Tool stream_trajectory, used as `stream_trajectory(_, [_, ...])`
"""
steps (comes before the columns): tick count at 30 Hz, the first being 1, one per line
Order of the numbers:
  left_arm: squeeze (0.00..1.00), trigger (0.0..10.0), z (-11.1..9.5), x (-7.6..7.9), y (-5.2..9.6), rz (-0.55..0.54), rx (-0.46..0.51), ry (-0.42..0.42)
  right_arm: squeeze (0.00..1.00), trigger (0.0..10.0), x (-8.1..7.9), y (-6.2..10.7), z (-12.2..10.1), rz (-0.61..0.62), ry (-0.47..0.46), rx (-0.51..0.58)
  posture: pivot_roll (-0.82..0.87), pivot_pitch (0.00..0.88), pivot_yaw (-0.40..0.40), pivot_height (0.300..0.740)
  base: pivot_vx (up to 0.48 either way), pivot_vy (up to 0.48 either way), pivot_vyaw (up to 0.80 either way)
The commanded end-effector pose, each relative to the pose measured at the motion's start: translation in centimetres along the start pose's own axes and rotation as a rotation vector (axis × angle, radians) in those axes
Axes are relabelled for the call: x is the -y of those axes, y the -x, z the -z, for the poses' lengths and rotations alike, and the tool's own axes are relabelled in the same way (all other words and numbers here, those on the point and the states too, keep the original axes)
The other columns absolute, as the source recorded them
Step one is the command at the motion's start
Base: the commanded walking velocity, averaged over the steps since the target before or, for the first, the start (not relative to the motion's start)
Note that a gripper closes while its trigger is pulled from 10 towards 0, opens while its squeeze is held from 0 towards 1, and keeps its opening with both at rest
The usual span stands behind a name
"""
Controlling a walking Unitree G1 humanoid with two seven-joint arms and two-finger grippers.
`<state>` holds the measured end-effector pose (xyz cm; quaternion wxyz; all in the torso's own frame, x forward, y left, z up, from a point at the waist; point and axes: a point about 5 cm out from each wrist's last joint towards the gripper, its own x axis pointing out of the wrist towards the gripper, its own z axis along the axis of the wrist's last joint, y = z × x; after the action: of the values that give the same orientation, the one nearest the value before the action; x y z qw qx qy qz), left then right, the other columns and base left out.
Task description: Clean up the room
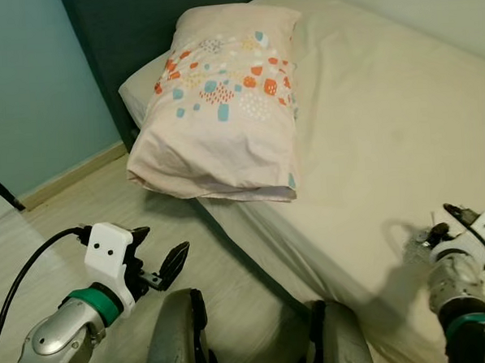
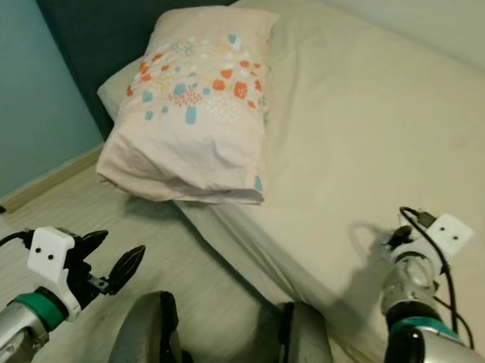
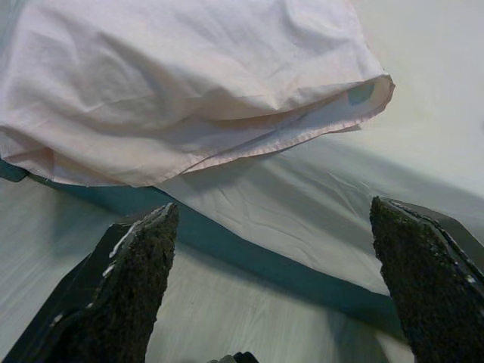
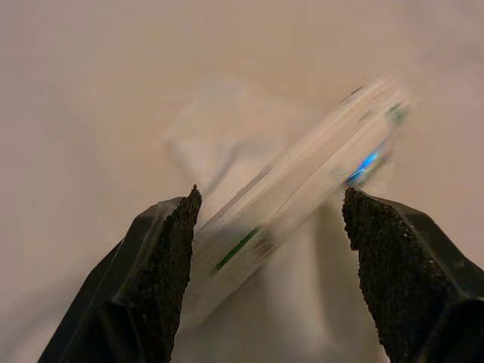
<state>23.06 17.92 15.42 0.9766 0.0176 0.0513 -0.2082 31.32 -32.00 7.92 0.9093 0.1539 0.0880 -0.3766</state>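
A bed (image 1: pixel 401 108) with a cream sheet takes up most of the scene, running from the dark headboard (image 1: pixel 128 25) at the far end down toward the robot, with a pale wood floor (image 1: pixel 57 215) and a teal wall (image 1: pixel 26 87) on the robot's left. At the head of the bed lies a pale pink pillow (image 1: pixel 222 109) printed with orange, blue and white spots; its open end overhangs the mattress edge on the floor side. The robot's two dark legs (image 1: pixel 177 339) stand on the floor close beside the bed. The left gripper (image 1: pixel 159 259) hovers high over the floor, near the bed's side and short of the pillow; its two black fingers are spread wide apart with nothing between them, and in the left wrist view they frame the pillow's hanging hem (image 3: pixel 302 128) and the sheet below it. The right gripper (image 4: pixel 268 227) is held over the near part of the mattress, and its fingers (image 4: pixel 162 257) are also spread. Between them, in the right wrist view, sits a small clear plastic object (image 4: pixel 302 189), blurred, with faint green and blue markings; it lies slantwise over the cream sheet, and whether the fingers touch it cannot be told.
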Motion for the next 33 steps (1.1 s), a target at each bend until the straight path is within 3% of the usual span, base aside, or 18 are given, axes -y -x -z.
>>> stream_trajectory(1, [0.00, 10.0, 0.5, 0.0, 0.3, 0.000, -0.027, 0.009, 0.00, 10.0, 0.2, 0.2, 0.8, -0.001, 0.025, -0.027, 0.33, 0.171, 0.040, 0.520, 0.000, 0.000, 0.00])
stream_trajectory(7, [0.00, 10.0, 0.4, 0.0, 0.4, 0.005, -0.029, 0.009, 0.00, 10.0, 0.0, 0.6, 1.9, -0.012, 0.022, -0.068, 0.33, 0.174, 0.042, 0.520, 0.000, 0.000, 0.00])
stream_trajectory(8, [0.00, 10.0, 0.4, 0.0, 0.4, 0.005, -0.030, 0.009, 0.00, 6.2, -0.1, 0.6, 2.1, -0.020, 0.018, -0.076, 0.33, 0.174, 0.042, 0.520, 0.000, 0.000, 0.00])
stream_trajectory(12, [0.00, 10.0, 0.5, 0.0, 0.4, 0.005, -0.030, 0.009, 0.00, 6.2, -0.2, 0.7, 2.2, -0.026, 0.016, -0.081, 0.33, 0.174, 0.042, 0.520, 0.000, 0.000, 0.00])
stream_trajectory(13, [0.00, 10.0, 0.5, 0.0, 0.4, 0.004, -0.031, 0.009, 0.00, 0.0, -0.3, 0.7, 2.3, -0.030, 0.012, -0.087, 0.33, 0.175, 0.042, 0.520, 0.000, 0.000, 0.00])
stream_trajectory(33, [0.00, 10.0, 0.5, -0.1, 0.5, -0.003, -0.039, 0.006, 0.00, 0.0, 0.2, 0.7, 2.6, -0.005, -0.001, -0.102, 0.33, 0.176, 0.040, 0.520, 0.000, 0.000, 0.00])
